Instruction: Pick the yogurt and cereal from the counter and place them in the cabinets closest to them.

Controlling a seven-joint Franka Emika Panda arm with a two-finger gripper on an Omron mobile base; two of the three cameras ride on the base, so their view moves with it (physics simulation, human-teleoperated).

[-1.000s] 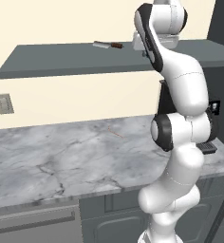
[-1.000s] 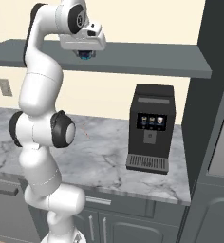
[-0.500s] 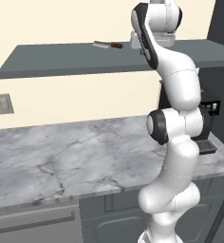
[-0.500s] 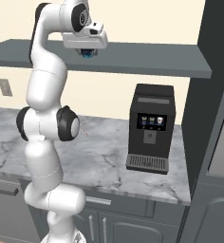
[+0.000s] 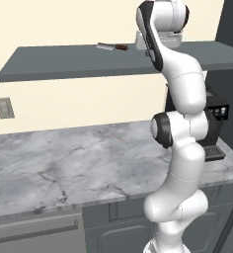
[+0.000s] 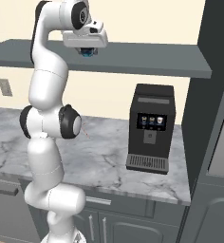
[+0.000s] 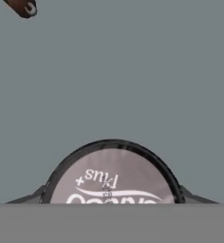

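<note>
Arm: white, dark joints, rising upright from the base in front of the worktop (image 5: 54, 163), elbow bent near worktop height, upper links reaching to shelf level.

Hand (image 6: 88, 51): held at the top of the reach, pointing down just above the dark grey-blue shelf slab (image 6: 147, 57). In the right base view a small dark-blue round object sits under the hand, between the fingers. The jaws hold it.

Yogurt (image 7: 111, 178): seen from above in the hand view, a round pale lid with a dark rim and white lettering, held between the fingers, the flat grey shelf surface behind it.

Knife (image 5: 112, 47): brown handle, pale blade, lying flat on the same shelf, to the left of the hand in the left base view.

Coffee machine (image 6: 150, 128): black, upright on the worktop below the shelf.

Wall outlet (image 5: 4, 107): grey plate on the cream wall.
</note>
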